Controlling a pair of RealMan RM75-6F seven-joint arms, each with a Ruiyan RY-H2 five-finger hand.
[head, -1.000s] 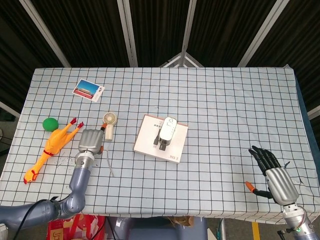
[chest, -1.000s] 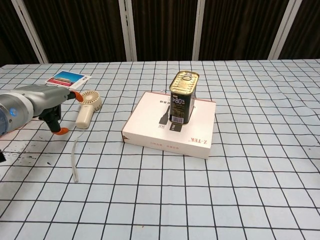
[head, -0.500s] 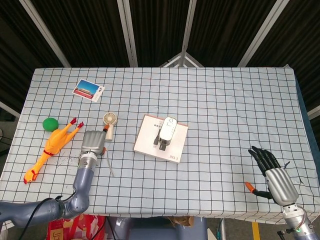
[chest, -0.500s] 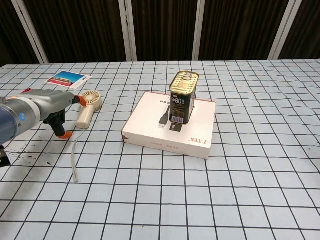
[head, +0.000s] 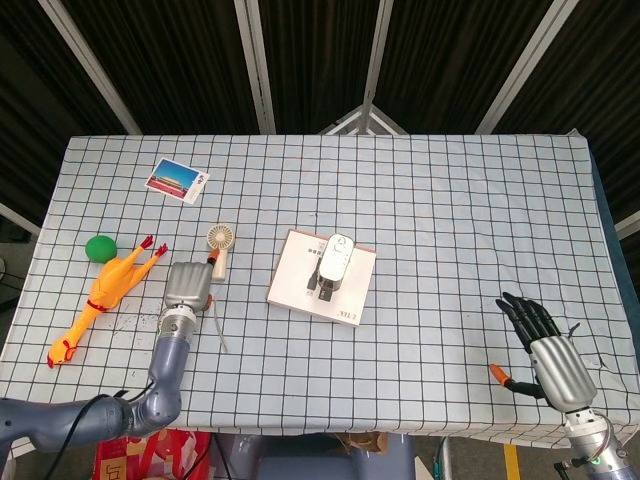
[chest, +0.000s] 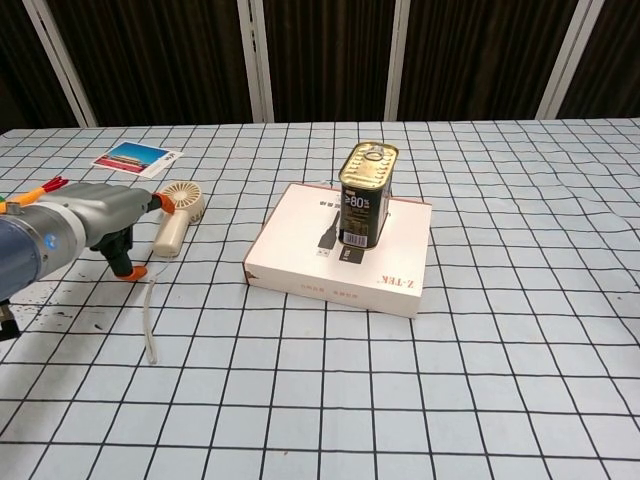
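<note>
While poised low over the checked tablecloth (head: 430, 200), sits with the left hand (head: 187, 285) just beside the handheld fan (head: 217, 250), fingertips toward the handle, probably for a side grasp. Cannot tell whether those fingers are spread or curled; grips nothing visible, thumb hanging apart. Lies flat, cream plastic, round-headed, thin white strap (head: 218, 325) trailing near. Rests palm down with the right hand (head: 548, 350) well apart at the near edge, fingers spread and empty. Farther off: glossy rubber chicken (head: 105, 295), green ball (head: 99, 248), postcard (head: 178, 180), flat white box (head: 300, 285) bearing an upright metal tin (chest: 366, 207).
</note>
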